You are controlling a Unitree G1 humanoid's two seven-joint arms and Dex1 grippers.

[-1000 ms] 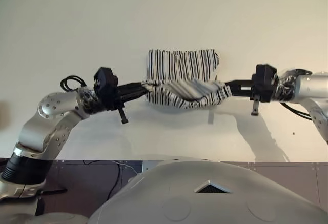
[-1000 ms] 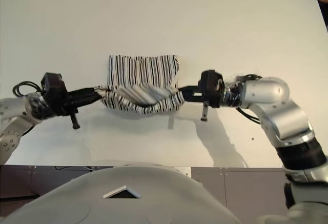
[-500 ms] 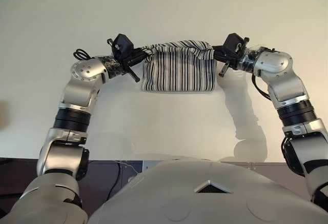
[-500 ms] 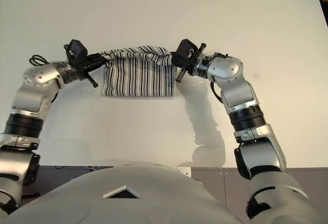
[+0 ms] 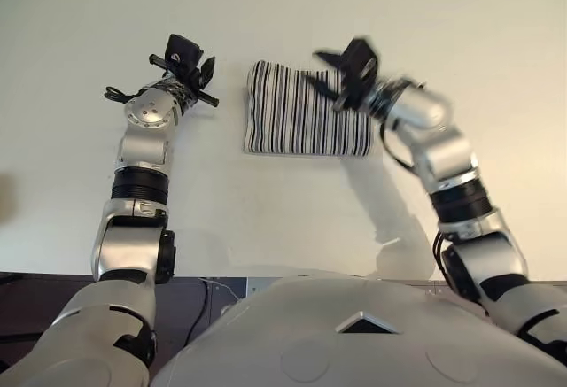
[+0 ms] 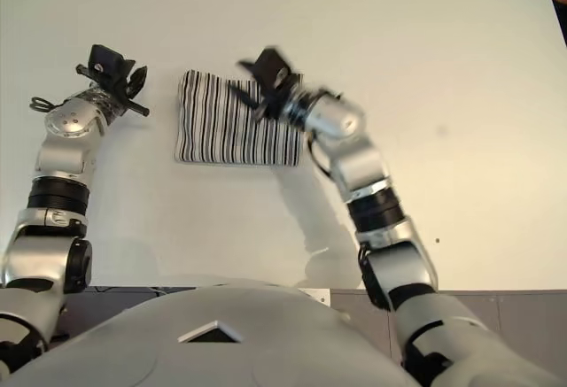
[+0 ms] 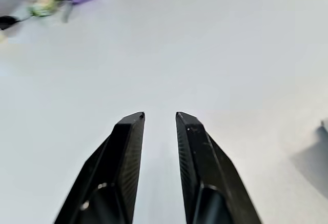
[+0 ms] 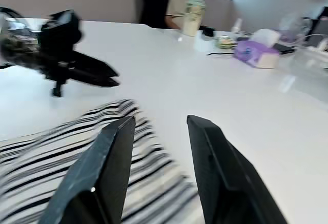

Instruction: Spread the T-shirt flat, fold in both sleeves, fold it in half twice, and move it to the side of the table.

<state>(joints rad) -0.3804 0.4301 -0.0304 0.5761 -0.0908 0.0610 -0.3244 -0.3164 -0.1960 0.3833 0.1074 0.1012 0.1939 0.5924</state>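
The black-and-white striped T-shirt (image 5: 297,114) lies on the white table (image 5: 266,210) as a small folded rectangle. My left gripper (image 5: 206,70) stands a short way off the shirt's left edge, open with nothing between its fingers (image 7: 128,131), over bare table. My right gripper (image 5: 322,72) hovers over the shirt's far right part, open and holding nothing. In the right wrist view its fingers (image 8: 115,152) spread above the striped cloth (image 8: 61,167), with the left gripper (image 8: 77,70) beyond.
The table's near edge (image 5: 266,276) runs close to my body. At the far side of the table stand a cup (image 8: 192,16), a purple box (image 8: 256,54) and other small items. Bare table surrounds the shirt.
Both grippers carried the shirt's near edge up and over to its far edge, then let go. The left gripper drew away to the left; the right one swung in over the shirt.
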